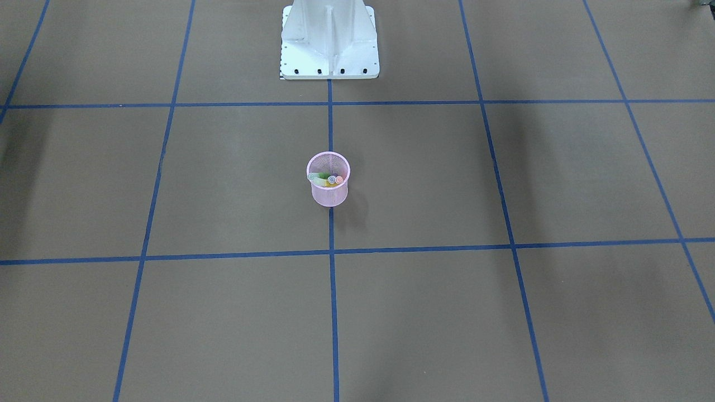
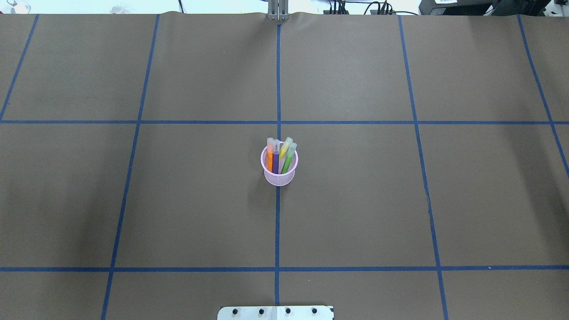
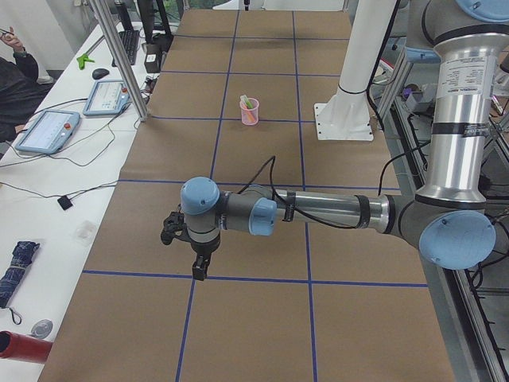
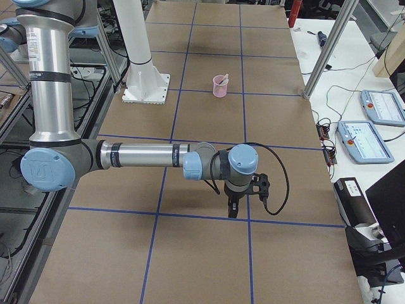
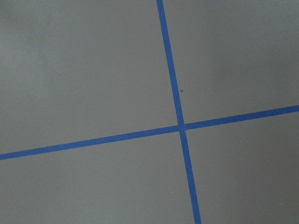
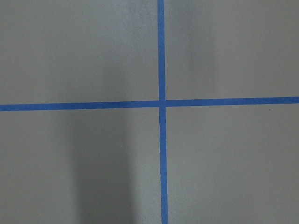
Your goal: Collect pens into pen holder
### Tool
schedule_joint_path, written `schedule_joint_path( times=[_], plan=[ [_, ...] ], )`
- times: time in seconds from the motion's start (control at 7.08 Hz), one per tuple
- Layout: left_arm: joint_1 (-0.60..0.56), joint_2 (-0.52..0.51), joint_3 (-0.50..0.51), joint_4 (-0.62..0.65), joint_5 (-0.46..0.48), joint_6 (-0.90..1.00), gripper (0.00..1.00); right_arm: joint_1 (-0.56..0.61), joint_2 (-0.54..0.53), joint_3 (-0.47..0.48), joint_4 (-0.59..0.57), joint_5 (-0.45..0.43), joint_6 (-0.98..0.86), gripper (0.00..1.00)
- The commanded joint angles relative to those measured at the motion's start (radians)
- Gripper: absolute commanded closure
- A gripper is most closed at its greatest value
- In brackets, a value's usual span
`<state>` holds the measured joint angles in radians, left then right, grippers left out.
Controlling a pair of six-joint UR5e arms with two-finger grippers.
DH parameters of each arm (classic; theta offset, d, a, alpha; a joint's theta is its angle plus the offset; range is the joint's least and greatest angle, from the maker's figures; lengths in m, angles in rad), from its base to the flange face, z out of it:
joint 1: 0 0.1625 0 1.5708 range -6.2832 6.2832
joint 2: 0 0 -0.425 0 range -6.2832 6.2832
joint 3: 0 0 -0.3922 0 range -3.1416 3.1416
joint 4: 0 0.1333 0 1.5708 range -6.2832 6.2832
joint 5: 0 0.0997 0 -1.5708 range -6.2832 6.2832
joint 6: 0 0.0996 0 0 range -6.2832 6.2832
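Brown paper surface (image 2: 178, 200) gridded with blue tape (image 2: 277, 222); the pink mesh pen holder (image 2: 278, 177) stands at its middle, pens (image 2: 275, 162) inside.
Both arms stretch out level and low, left gripper (image 3: 197, 270) and right gripper (image 4: 232, 211) pointing down, well apart from the pen holder. Only the side views show them, and both are open. Overhead separates orange pen (image 2: 269, 161), purple pen, yellow pen (image 2: 285, 149) and green pen (image 2: 289, 162); the wrist cameras see only tape crossings.

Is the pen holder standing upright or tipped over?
Upright. The pen holder stands on its base, rim up, with four pens leaning inside it, caps poking above the rim.
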<state>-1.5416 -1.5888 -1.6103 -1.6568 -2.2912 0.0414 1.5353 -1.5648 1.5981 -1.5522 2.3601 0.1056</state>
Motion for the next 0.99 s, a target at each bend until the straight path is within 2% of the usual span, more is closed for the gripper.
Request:
schedule_joint_path(
  times=[0.0,0.42,0.85],
  plan=[
    [0.0,0.003,-0.005,0.002,-0.001,0.0,0.0,0.009,-0.001,0.017,0.0,0.005,0.002,0.0],
    [0.0,0.001,-0.005,0.002,-0.002,0.0,0.0,0.063,-0.012,0.019,0.0,0.01,-0.001,0.0],
    [-0.002,-0.002,-0.005,0.002,-0.005,0.0,0.0,0.097,-0.05,0.022,0.001,0.082,-0.009,0.0]
  ],
)
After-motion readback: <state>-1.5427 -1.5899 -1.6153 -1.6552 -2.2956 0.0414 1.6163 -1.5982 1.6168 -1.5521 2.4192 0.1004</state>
